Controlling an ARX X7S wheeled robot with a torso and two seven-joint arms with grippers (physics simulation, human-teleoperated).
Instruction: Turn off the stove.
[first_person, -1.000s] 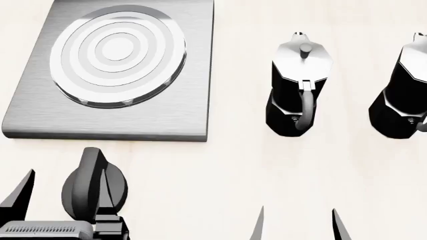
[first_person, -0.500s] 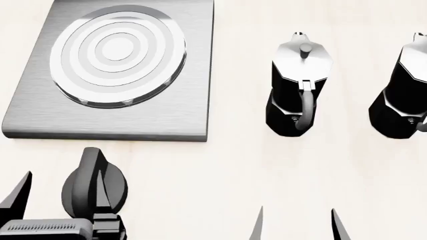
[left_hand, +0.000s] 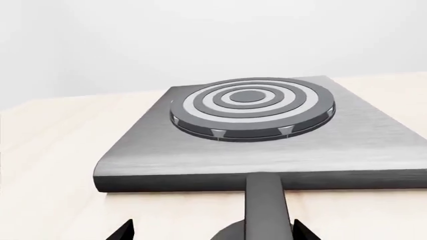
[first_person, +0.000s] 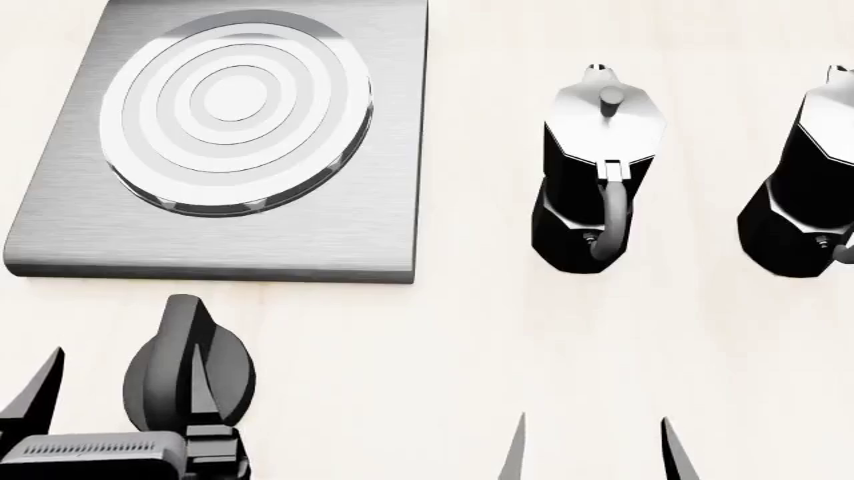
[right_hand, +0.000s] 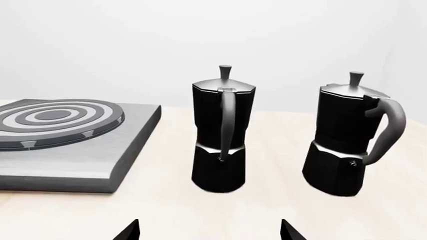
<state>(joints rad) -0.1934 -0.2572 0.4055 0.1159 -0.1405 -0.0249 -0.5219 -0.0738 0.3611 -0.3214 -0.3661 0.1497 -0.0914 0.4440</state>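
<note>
The stove (first_person: 80, 225) is a flat grey metal slab with a ringed round burner (first_person: 238, 108), at the far left of the table. It also shows in the left wrist view (left_hand: 167, 155) and the right wrist view (right_hand: 73, 165). The small black knob (first_person: 163, 385) with a raised ridge (left_hand: 265, 200) sits in front of the stove. My left gripper (first_person: 123, 388) is open over the knob. The ridge stands between its fingertips, close to one fingertip (left_hand: 303, 231) and apart from it. My right gripper (first_person: 595, 455) is open and empty at the table's front, also seen in its wrist view (right_hand: 210, 232).
Two black-and-silver moka pots stand upright to the right of the stove, one in the middle (first_person: 598, 175) and one at the right edge (first_person: 807, 185). Both show in the right wrist view (right_hand: 220, 130) (right_hand: 347, 142), handles facing me. Bare light wood lies in front of them.
My left gripper has drawn back slightly towards me, and its finger over the knob has shifted a little left. The right gripper has hardly moved in view. The knob has not turned.
</note>
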